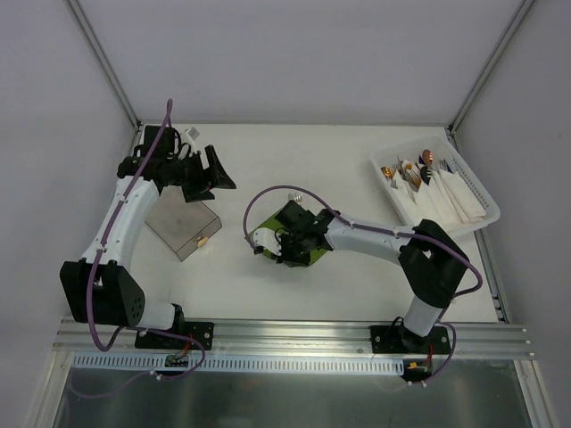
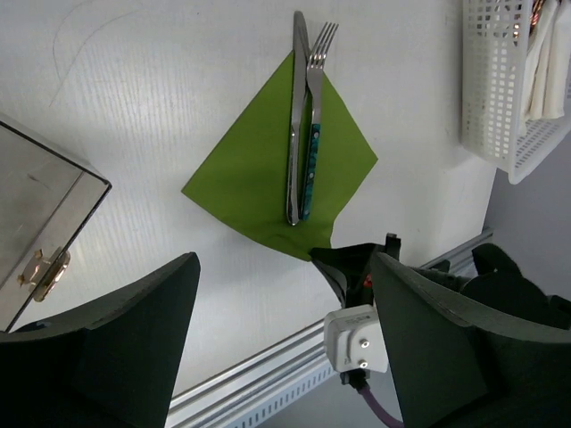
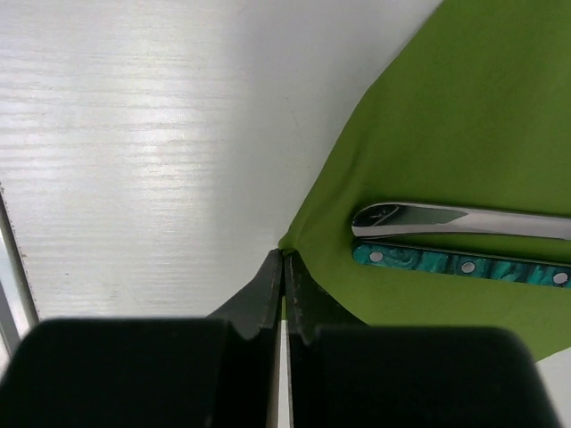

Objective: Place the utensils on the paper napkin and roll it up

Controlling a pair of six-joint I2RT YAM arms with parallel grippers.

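The green paper napkin (image 2: 259, 169) lies flat as a diamond on the table, with two utensils side by side on it: a silvery knife (image 2: 294, 116) and a teal-handled fork (image 2: 312, 134). Their heads stick out past the far corner. My right gripper (image 3: 284, 257) is shut on the napkin's (image 3: 446, 116) corner nearest the handle ends, beside the knife handle (image 3: 464, 218) and fork handle (image 3: 464, 266). From above, the right gripper (image 1: 284, 239) covers most of the napkin (image 1: 266, 218). My left gripper (image 1: 212, 174) hangs open and empty above the table, to the left and apart from the napkin; its fingers (image 2: 134, 348) frame the wrist view.
A clear box with a brass latch (image 1: 183, 230) sits left of the napkin, under the left arm. A white basket (image 1: 437, 187) with white napkin bundles and copper-tipped cutlery stands at the back right. An aluminium rail (image 1: 294, 339) runs along the near edge.
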